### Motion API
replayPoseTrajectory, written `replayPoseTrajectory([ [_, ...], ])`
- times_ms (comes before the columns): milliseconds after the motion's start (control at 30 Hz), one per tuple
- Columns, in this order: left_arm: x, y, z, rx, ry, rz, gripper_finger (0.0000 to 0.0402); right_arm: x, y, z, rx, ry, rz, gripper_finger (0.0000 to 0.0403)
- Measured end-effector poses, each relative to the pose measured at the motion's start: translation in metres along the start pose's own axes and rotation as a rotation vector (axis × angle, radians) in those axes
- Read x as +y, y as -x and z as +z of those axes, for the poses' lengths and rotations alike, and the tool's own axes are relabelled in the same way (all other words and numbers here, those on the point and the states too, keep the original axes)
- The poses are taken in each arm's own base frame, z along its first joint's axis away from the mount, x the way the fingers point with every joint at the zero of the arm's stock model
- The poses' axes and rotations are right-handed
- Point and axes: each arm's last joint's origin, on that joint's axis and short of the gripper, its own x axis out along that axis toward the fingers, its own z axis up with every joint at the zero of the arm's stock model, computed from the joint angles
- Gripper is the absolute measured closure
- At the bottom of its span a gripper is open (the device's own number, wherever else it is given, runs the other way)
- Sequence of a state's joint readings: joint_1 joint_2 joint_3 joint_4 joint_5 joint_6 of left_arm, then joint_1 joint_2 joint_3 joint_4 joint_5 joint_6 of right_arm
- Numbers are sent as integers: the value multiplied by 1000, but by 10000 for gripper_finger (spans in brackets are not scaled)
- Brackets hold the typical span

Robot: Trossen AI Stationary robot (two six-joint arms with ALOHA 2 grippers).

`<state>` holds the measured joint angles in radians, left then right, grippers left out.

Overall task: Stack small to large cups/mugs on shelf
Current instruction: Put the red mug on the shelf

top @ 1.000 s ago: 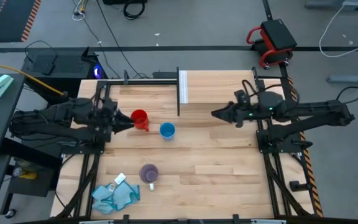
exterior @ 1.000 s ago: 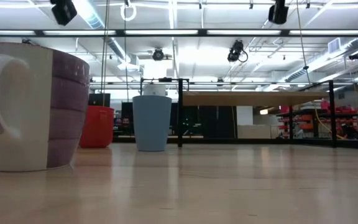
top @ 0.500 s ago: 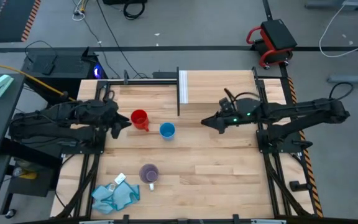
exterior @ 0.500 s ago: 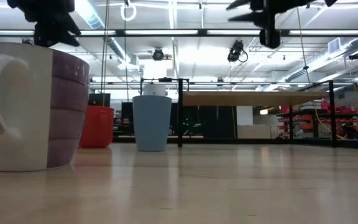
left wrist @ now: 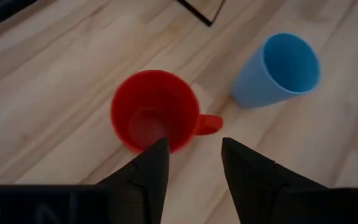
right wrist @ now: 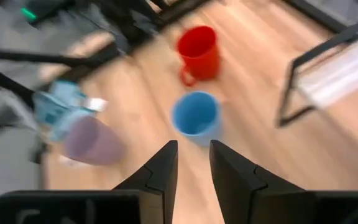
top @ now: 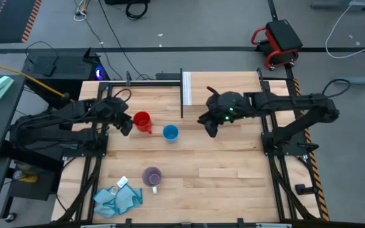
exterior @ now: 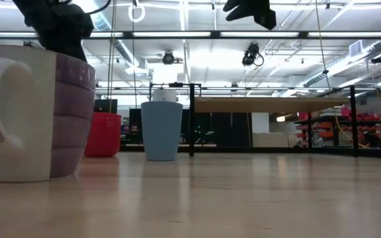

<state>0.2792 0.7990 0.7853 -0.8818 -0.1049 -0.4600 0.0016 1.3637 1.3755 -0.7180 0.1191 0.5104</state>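
Note:
The red mug [top: 142, 121] [left wrist: 154, 112] and the light-blue cup [top: 170, 132] [left wrist: 278, 68] stand upright side by side left of the table's middle. Nearer the front edge, the pale purple mug [top: 152, 176] [exterior: 35, 112] also stands upright. The shelf [top: 224, 88], with its white strip and dark upright panel [top: 181, 95], lies at the far edge. My left gripper [top: 127, 125] [left wrist: 194, 149] hovers open just left of the red mug, pointing down. My right gripper [top: 206, 125] [right wrist: 193, 152] hangs open to the right of the blue cup, raised above the table.
A crumpled teal cloth [top: 116, 199] with a small white tag lies at the near left corner. Bare tabletop [top: 233, 171] stretches across the near right part. The arms' frames run along both side edges.
My right gripper has travelled toward the table's left, closing on the blue cup. My left arm has come down and bent so that its gripper tips down beside the red mug. Both grippers have come into the low view from above. The cups have stayed put.

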Motion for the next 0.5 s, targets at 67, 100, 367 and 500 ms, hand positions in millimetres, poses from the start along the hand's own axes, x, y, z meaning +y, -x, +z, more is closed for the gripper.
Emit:
replayPoseTrajectory([
  [67, 2, -2, 2, 6, 13, 15, 248, 3, -1, 8, 26, 27, -35, 302],
  [100, 3, -3, 2, 10, 19, 18, 248, 4, -3, 12, 36, 34, -41, 302],
  [367, 6, -4, 3, 41, 44, -10, 247, 11, -37, 13, 128, 27, -48, 302],
  [500, 11, -5, 5, 21, 71, 37, 253, 11, -51, 10, 160, 28, -67, 302],
])
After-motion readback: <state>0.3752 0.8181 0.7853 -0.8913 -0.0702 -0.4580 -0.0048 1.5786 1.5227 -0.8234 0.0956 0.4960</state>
